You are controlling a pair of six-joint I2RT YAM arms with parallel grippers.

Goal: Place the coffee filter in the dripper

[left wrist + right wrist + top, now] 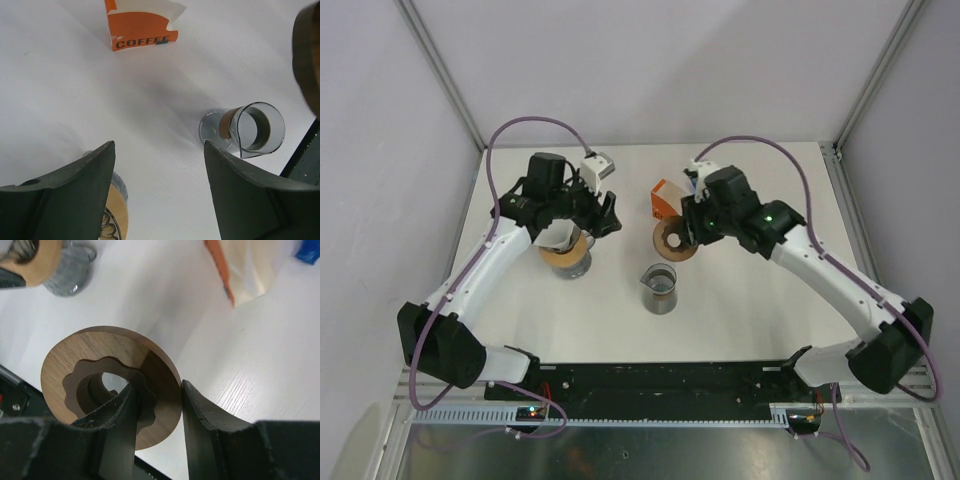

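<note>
Filter placement at the dripper. My left hand [610,217] hovers over the dripper [572,258], a glass vessel with a wooden collar on the left of the worktop [750,310]. Its fingers are spread wide and released, with nothing between them in the left wrist view. A white shape at the collar, which I take to be the coffee filter [557,236], lies in or on the dripper's mouth. My own hand hides part of it, so I cannot tell whether it sits fully down. My right hand [159,387] is clenched on a wooden ring [100,347], one finger through its hole and the other outside its rim, and holds it well above the worktop near the orange filter box [665,198]. A glass jug [658,288] stands apart, between the two arms. To do this step well, I judge that I should lift the left hand straight up with its fingers wide, so that neither pad catches the paper's edge. I should then check that the paper lies evenly against the wall, not tilted or riding on the collar. Meanwhile the ring belongs level and well clear of the dripper.
</note>
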